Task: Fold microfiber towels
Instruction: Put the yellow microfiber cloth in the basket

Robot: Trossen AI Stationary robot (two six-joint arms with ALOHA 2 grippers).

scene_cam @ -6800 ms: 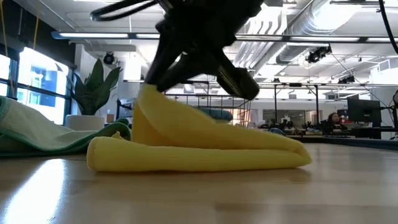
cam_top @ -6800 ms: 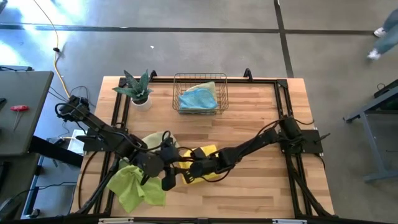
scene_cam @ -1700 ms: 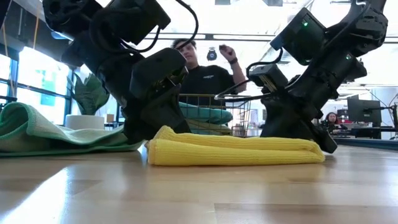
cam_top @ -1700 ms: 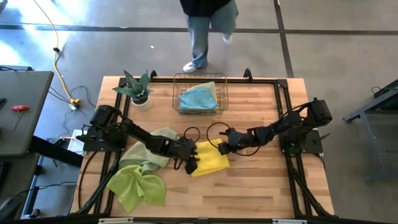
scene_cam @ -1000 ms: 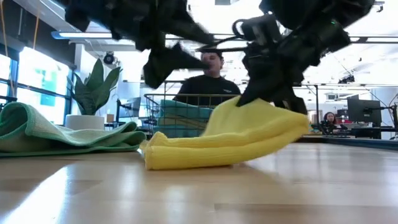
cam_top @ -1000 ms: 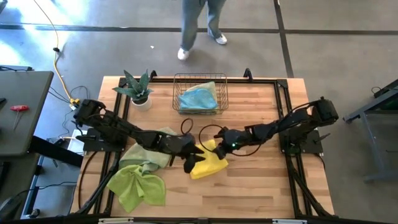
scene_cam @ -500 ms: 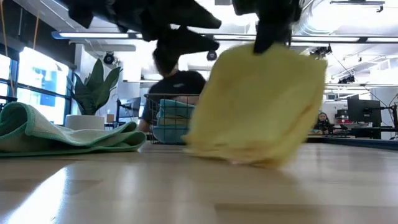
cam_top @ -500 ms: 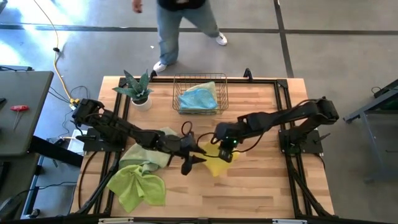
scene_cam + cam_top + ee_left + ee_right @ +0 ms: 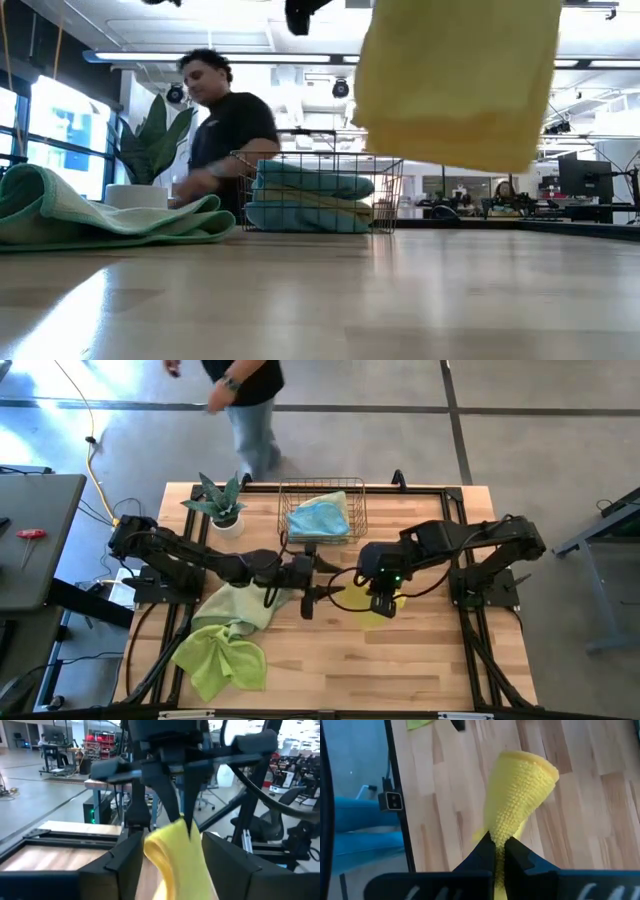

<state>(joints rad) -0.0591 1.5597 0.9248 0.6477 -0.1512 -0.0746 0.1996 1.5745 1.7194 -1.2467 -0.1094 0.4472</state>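
A folded yellow towel point(image 9: 455, 80) hangs in the air over the table's middle, with my right gripper point(image 9: 496, 851) shut on its top. My left gripper point(image 9: 172, 870) hovers level just left of it, open; its fingers stand on either side of the towel in the left wrist view without touching it. In the wire basket point(image 9: 322, 510) at the far edge lies a folded light blue towel point(image 9: 320, 518). A pale sage towel point(image 9: 240, 605) and a lime green towel point(image 9: 220, 660) lie crumpled on the table's left. My right gripper pinches the yellow towel's upper folded end point(image 9: 497, 830) between its two fingers, several layers together. The fingers come from above, slanting down. The towel hangs below them, its lower edge point(image 9: 470, 155) clear of the table.
A potted plant point(image 9: 222, 505) stands at the far left corner. A person point(image 9: 225, 130) walks behind the table's far edge. Bare wood point(image 9: 420, 670) stretches along the table's near and right parts.
My right gripper has risen, tipped downward and drifted toward the table's right, lifting the yellow towel off the wood until it hangs free. My left gripper has risen beside it and rolled level.
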